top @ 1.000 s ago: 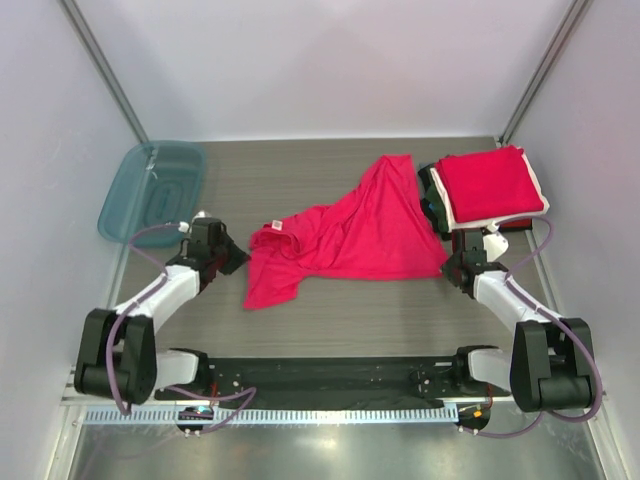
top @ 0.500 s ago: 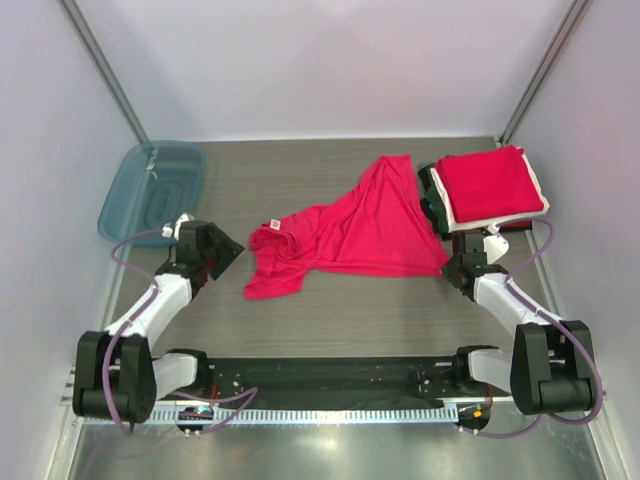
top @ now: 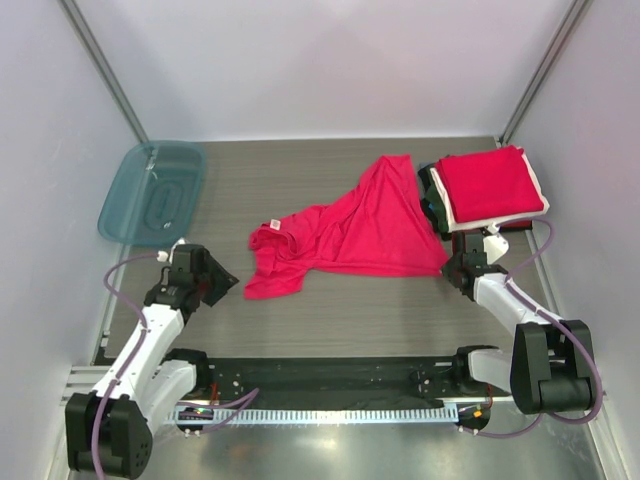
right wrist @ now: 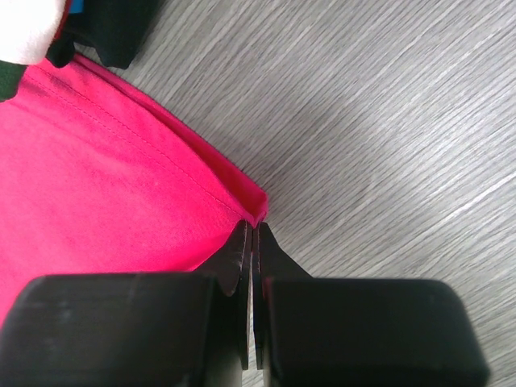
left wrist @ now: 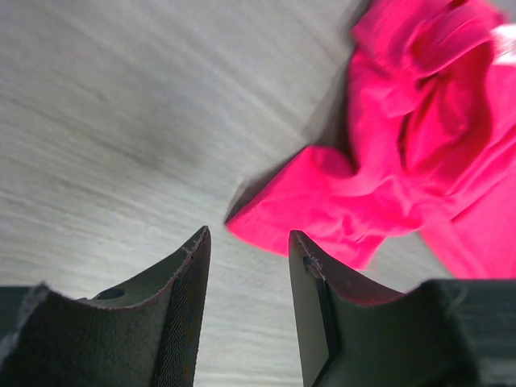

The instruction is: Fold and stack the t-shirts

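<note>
The grey wood surface (top: pixel 330 320) carries the crimson t-shirt (top: pixel 350 235), which lies rumpled across its middle, one end running up toward the stack of folded t-shirts (top: pixel 490 185) at the far right, the collar end bunched at the left. A teal tray (top: pixel 150 190) sits well apart at the far left. The right claw (right wrist: pixel 251 230) is pressed together on the very tip of the shirt's near right hem corner, a thin pinch by the look of it. The left claw (left wrist: pixel 248 238) is partly spread and holds nothing, low over the surface with the shirt's near left corner just ahead of it. The step in hand looks like flattening the shirt for folding. It would go best if the left claw took a deep bite of that corner, a single layer, then both drew apart evenly without tugging the right pinch loose
</note>
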`<action>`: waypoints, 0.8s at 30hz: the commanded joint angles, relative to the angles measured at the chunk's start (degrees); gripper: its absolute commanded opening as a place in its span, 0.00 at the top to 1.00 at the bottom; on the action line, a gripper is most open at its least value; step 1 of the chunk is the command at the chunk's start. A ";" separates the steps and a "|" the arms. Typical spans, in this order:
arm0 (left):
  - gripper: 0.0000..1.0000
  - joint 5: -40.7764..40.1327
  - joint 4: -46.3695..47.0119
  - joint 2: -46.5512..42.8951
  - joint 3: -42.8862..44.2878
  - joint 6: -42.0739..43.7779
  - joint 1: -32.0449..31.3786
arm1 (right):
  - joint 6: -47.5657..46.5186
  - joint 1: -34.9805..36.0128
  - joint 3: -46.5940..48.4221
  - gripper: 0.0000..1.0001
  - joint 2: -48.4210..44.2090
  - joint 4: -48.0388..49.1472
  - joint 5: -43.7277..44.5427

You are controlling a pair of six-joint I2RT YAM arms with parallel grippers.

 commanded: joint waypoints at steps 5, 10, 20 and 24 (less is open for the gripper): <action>0.57 3.02 -2.03 3.61 0.73 -0.27 -2.66 | 0.29 -0.08 -0.41 0.99 -0.58 2.38 2.00; 0.58 0.67 -0.09 6.33 0.73 -1.76 -8.28 | 0.38 -0.09 -0.41 0.99 -0.31 2.56 1.73; 0.60 -6.03 1.14 12.92 1.08 -2.55 -9.87 | 0.38 0.00 -0.50 0.99 -0.31 2.64 1.65; 0.60 -5.24 2.72 15.29 1.96 -2.29 -10.04 | 0.38 -0.17 -0.50 0.99 -0.31 2.73 1.56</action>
